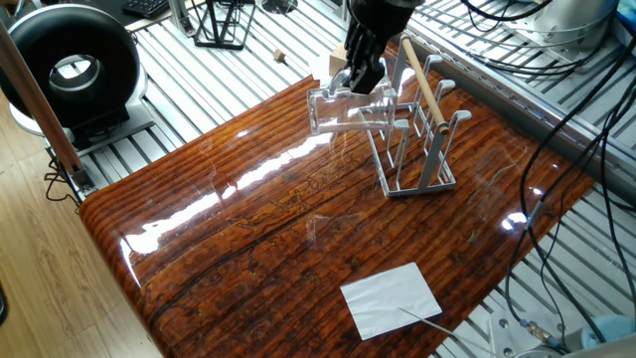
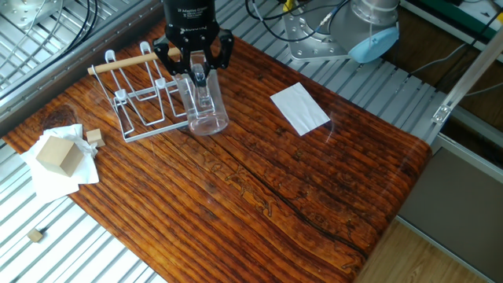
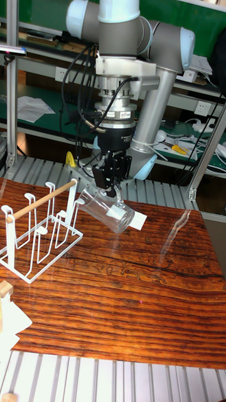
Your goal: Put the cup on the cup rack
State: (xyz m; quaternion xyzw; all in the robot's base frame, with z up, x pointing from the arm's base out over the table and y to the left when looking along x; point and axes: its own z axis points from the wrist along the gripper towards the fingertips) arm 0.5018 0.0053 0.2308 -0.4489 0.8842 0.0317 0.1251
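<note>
I see the cup [image 3: 108,211], a clear glass mug with a thick base, tipped well over in the air, its open mouth turned toward the cup rack [image 3: 39,227]. The rack, grey wire with upright pegs and a pale wooden rod on top, stands on the bench [image 3: 125,295], just beside the cup.

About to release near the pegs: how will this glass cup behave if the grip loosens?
The cup looks like smooth clear glass pinched at its handle by the gripper, so it could slip. Held tilted above the table, it would probably drop, roll, maybe crack.
</note>
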